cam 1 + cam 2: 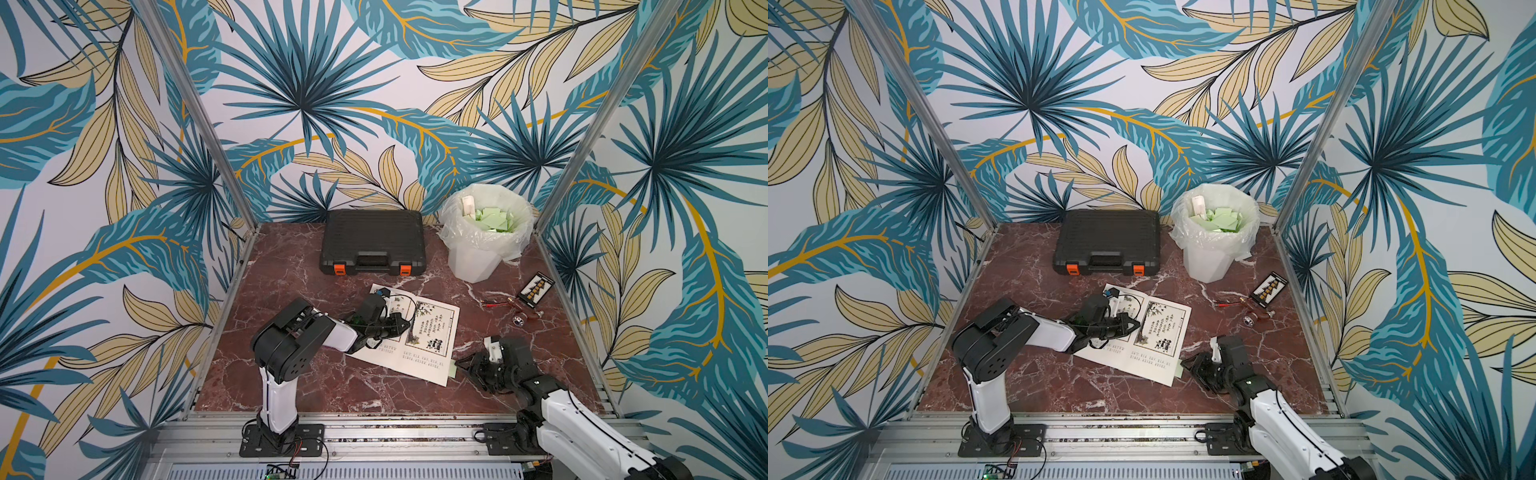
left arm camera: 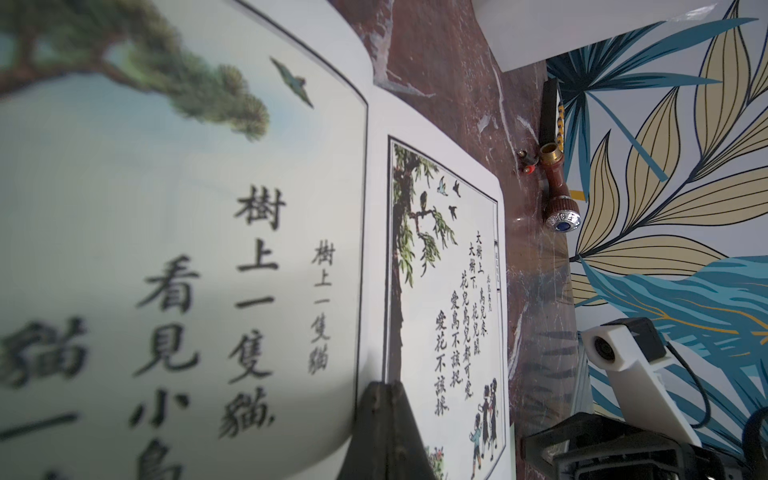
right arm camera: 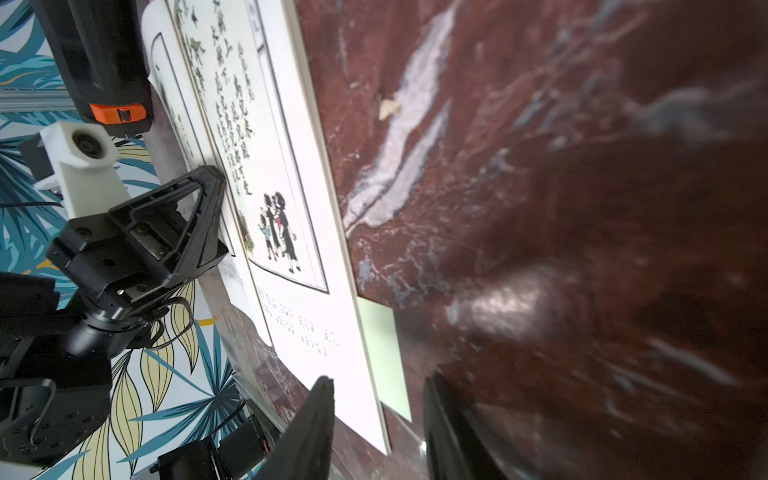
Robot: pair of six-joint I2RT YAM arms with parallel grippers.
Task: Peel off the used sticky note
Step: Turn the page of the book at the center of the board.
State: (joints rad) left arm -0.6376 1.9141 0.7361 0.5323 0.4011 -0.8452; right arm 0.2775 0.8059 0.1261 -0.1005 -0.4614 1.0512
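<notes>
Paper of the pale green sticky note (image 3: 384,357) juts from the open white picture book (image 1: 428,361) at its 4 o'clock corner, on the red-brown marble table (image 1: 332,386). The right gripper (image 3: 378,380), at the note's 3 o'clock, has its jaws apart on either side of the note's end. The left gripper (image 2: 384,386), jaws together, rests on the book's fold.

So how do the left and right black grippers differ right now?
The left black gripper is shut; the right black gripper has its jaws apart. The left rests its tip on the open white picture book near the spine; the right sits at the book's edge, jaws straddling the pale green sticky note, not closed on it. Both are low over the red marble tabletop.
</notes>
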